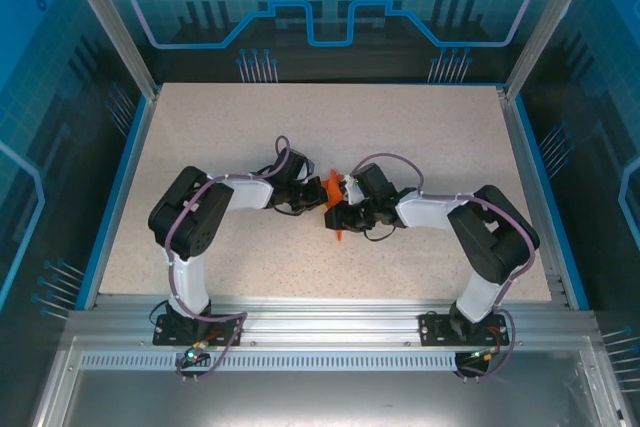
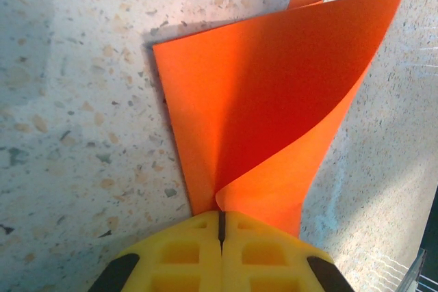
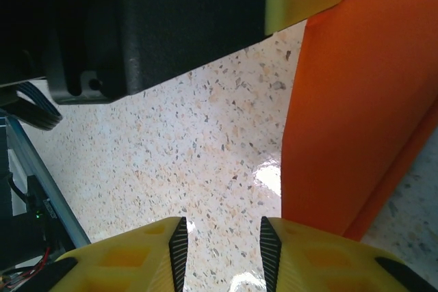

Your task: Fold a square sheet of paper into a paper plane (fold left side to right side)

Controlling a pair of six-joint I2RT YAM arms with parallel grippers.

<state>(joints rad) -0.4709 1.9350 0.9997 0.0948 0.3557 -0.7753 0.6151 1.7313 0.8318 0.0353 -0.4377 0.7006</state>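
1. Speckled tabletop (image 1: 200, 147), pretty roomy.
2. The orange square sheet of paper (image 2: 274, 100) is around the middle of it, one flap curling up off the surface.
3. Left gripper (image 2: 221, 222) is clamped tight on the sheet's corner.
4. Right gripper (image 3: 221, 237) is let go, with its jaws apart over bare tabletop and the sheet just beside it.

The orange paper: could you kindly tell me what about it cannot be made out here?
Top external: paper outline, too small, covered by left end effector and right end effector.
Left wrist: pinched corner, behind the yellow fingers.
Right wrist: paper's far side, cut off by the right edge.
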